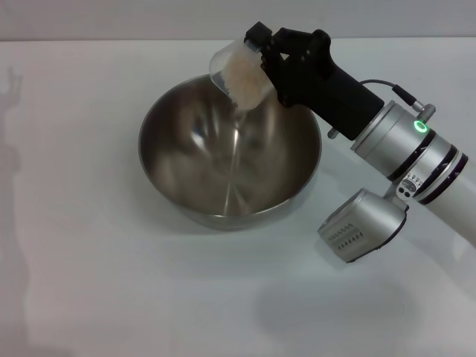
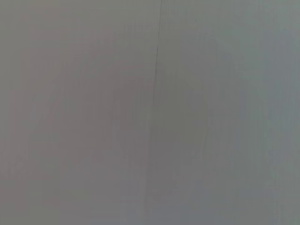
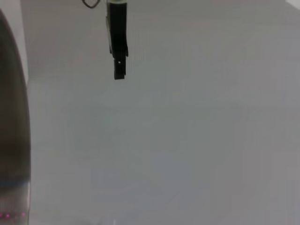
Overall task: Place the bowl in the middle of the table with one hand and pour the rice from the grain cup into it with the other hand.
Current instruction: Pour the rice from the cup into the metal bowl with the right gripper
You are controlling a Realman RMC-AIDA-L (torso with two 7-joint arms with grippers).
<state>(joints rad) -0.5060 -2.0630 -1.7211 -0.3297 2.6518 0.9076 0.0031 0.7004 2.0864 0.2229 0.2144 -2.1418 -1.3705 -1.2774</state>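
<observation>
The steel bowl point(image 1: 223, 160) stands upright on the white table point(image 1: 89, 282), about mid-table in the head view. My right gripper point(image 1: 259, 63) is shut on the clear grain cup point(image 1: 236, 74) and holds it tilted, lip down, over the bowl's far rim. Pale rice point(image 1: 242, 77) fills the tilted cup, and a thin stream seems to run from the lip into the bowl. The bowl's wall also shows in the right wrist view point(image 3: 11, 117). A dark gripper point(image 3: 117, 42), apparently my left, hangs far off in that view. It is outside the head view.
The right arm's silver forearm point(image 1: 401, 149) and its wrist camera housing point(image 1: 361, 227) reach in from the right, beside the bowl. The left wrist view shows only a plain grey surface point(image 2: 93, 117).
</observation>
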